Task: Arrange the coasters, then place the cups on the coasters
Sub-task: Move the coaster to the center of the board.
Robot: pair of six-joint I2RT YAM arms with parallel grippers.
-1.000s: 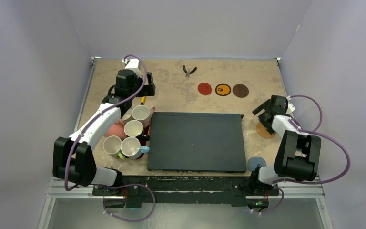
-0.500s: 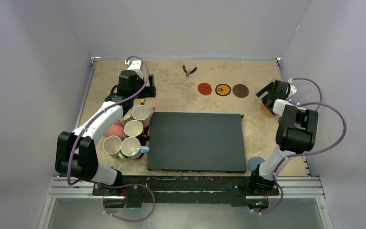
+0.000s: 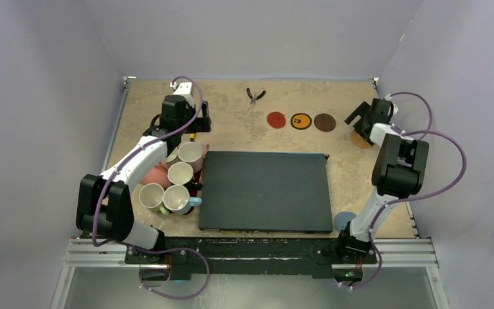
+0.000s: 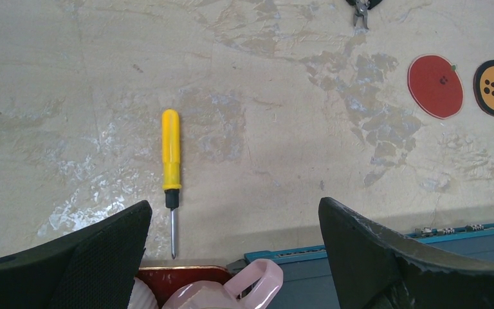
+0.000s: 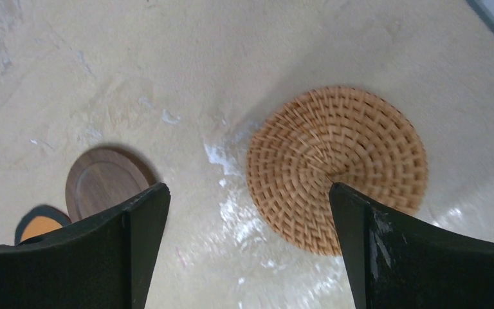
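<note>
Three coasters stand in a row at the back: red (image 3: 276,119), yellow with black marks (image 3: 301,120) and dark brown (image 3: 325,121). A tan woven coaster (image 3: 361,141) (image 5: 338,161) lies just right of them, with my right gripper (image 3: 362,123) (image 5: 247,257) open above its left edge. A grey-blue coaster (image 3: 343,221) lies near the mat's front right corner. Several cups (image 3: 180,174) are crowded on a red tray (image 4: 183,280) at the left. My left gripper (image 3: 192,129) (image 4: 235,257) hangs open behind them, over a yellow screwdriver.
A large black mat (image 3: 265,191) fills the table's centre. A yellow screwdriver (image 4: 171,161) lies on the table beneath the left gripper, and pliers (image 3: 255,95) at the back. Walls close in on the left, right and rear.
My right gripper has moved toward the back along the right edge, and the woven coaster has slid back with it, now beside the dark brown one. The left gripper barely moved.
</note>
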